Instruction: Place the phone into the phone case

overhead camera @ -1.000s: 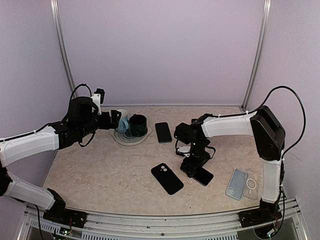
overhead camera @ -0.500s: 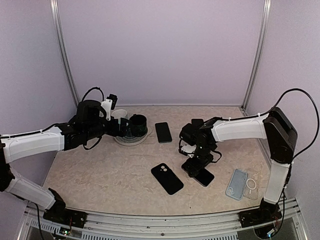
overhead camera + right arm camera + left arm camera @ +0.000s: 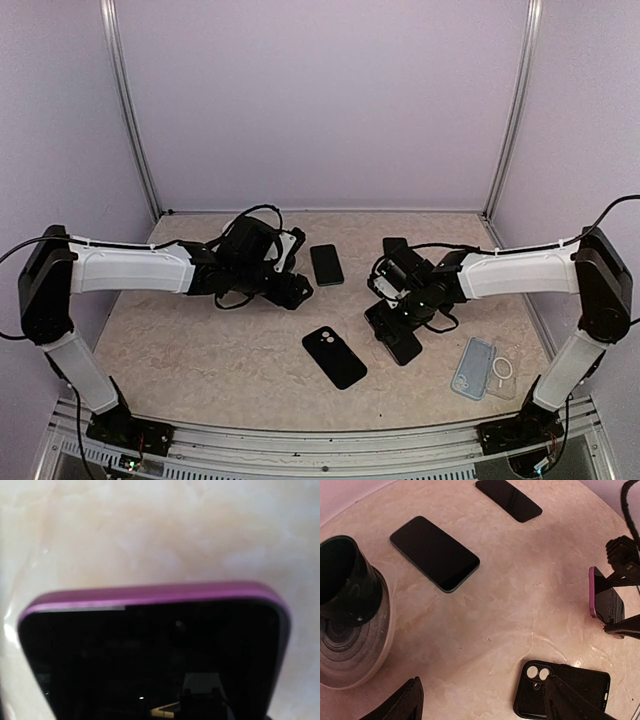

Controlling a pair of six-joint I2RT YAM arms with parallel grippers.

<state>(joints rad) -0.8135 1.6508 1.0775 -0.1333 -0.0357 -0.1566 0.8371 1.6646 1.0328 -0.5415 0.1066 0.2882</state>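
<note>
The phone [image 3: 402,343] has a purple rim and a black screen. My right gripper [image 3: 393,318] is shut on it and holds it tilted up off the table right of centre. Its top end fills the right wrist view, phone [image 3: 155,650]. In the left wrist view the phone [image 3: 604,596] stands on edge at the right. The black phone case [image 3: 334,357] lies flat at front centre, camera holes toward the back, phone case [image 3: 562,690]. My left gripper [image 3: 296,288] hovers open behind the case, left gripper [image 3: 484,692], with nothing between its fingers [image 3: 402,705].
A black phone [image 3: 326,264] lies face up at back centre, phone [image 3: 435,552], and another dark phone [image 3: 509,500] lies farther right. A black cup [image 3: 345,580] stands on a round plate [image 3: 377,645] by my left gripper. A clear case [image 3: 474,367] lies at the front right.
My left arm has swung from the cup at the back left toward the table centre. My right arm has risen a little, still gripping the phone, which has shifted slightly.
</note>
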